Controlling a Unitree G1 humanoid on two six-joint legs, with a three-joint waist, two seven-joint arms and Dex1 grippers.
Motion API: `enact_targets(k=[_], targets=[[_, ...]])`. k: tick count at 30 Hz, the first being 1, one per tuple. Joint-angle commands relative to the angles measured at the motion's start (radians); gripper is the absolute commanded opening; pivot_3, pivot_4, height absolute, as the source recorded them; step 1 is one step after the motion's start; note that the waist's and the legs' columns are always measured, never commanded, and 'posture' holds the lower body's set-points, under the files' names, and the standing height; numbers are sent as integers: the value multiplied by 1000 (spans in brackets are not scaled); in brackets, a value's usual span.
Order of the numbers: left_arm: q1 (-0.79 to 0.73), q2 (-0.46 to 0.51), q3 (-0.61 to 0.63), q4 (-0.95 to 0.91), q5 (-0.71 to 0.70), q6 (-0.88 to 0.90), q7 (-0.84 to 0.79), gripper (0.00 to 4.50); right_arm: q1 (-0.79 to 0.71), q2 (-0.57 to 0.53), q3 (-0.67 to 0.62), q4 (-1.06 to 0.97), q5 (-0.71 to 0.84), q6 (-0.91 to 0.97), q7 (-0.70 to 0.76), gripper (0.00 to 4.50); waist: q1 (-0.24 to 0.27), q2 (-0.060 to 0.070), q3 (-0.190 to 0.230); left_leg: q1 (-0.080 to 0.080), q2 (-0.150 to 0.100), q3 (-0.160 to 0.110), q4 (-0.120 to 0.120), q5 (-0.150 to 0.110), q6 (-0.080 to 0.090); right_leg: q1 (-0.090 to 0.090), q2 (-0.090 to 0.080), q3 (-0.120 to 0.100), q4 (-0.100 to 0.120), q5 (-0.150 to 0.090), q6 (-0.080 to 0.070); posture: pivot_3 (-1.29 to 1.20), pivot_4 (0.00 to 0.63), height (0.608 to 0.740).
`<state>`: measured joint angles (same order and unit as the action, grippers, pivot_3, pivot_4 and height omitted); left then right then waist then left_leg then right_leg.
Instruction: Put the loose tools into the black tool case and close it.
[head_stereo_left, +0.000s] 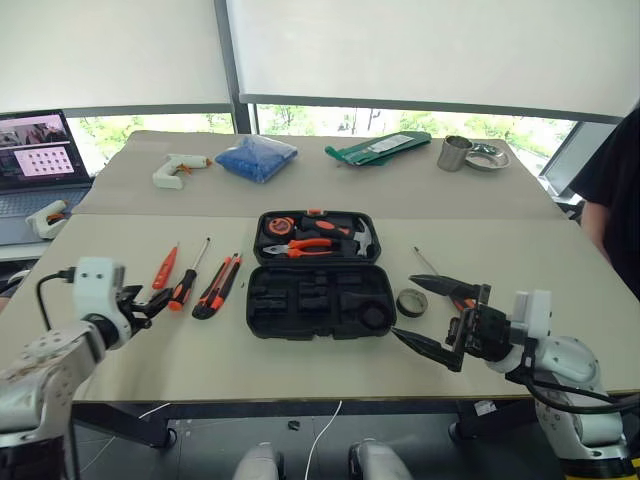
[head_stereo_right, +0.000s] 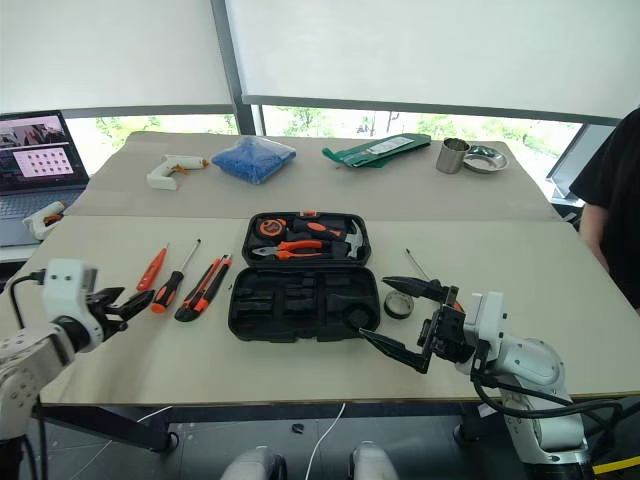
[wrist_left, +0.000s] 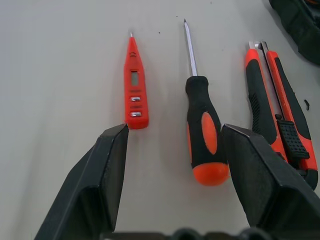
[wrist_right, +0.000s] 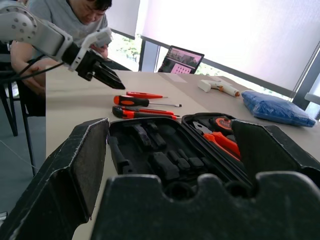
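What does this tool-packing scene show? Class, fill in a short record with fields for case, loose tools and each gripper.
case: black tool case open on the table, orange latch at the far edge
loose tools: three left of the case, with the utility knife nearest it; tape roll to its right
left gripper: open, over the black-handled screwdriver
right gripper: open, empty

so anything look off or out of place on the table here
Nothing is spilled or damaged. The black tool case lies open and square to the table edge. The only odd spot: one screwdriver and the tape roll lie right of the case, apart from the other loose tools lined up on its left.
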<state>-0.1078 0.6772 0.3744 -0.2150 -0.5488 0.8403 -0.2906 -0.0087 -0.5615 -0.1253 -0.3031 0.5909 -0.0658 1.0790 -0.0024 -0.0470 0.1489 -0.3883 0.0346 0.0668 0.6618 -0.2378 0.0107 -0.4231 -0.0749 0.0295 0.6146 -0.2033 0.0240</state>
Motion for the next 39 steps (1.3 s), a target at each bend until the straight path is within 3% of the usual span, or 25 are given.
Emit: enact_targets(k=[1,15,19,22,26,30,35,39], targets=[[-69,-8,-43,22,40,4,17,3107,-3,1,-10,-20,1,-24,7,4500,0,0,0,0,0,0,0,0,0,0,0,0,0,0,0,0,150,740],[-143,-62,-116,119,102,82,26,3107,-9,-8,-10,-62,5,4,-26,4500,-5,0,0,0,-1,-1,0,0,0,0,0,0,0,0,0,0,150,740],[-144,-77,-108,129,102,84,21,2097,-12,-7,-8,-69,4,10,-35,4500,-3,0,0,0,-1,-1,0,0,0,0,0,0,0,0,0,0,150,740],[-122,-80,-77,117,112,41,18,999,-9,-10,-7,-75,0,10,-37,4500,-1,0,0,0,-1,-1,0,0,0,1,-1,0,0,0,1,0,150,740],[-62,-89,36,36,62,-146,-87,898,5,-32,-42,-107,31,25,-46,4500,-4,0,0,-1,0,-3,0,0,0,-1,0,0,0,0,0,0,150,740],[-64,-53,68,-7,35,-341,-258,898,21,-59,-88,-132,51,44,-67,4500,-2,0,0,-1,0,-3,0,0,0,-1,-1,0,0,0,0,0,150,740],[-210,105,-216,89,235,-674,-588,898,29,-139,-163,-115,94,131,-66,4500,26,0,0,-2,-3,0,2,0,0,1,-2,0,-1,-4,-5,0,150,740],[-447,81,-494,314,471,-941,-723,898,-49,-181,-184,-57,101,162,-49,4500,28,1,-1,-2,-3,2,3,1,1,2,-2,1,-3,-3,-3,0,150,740]])
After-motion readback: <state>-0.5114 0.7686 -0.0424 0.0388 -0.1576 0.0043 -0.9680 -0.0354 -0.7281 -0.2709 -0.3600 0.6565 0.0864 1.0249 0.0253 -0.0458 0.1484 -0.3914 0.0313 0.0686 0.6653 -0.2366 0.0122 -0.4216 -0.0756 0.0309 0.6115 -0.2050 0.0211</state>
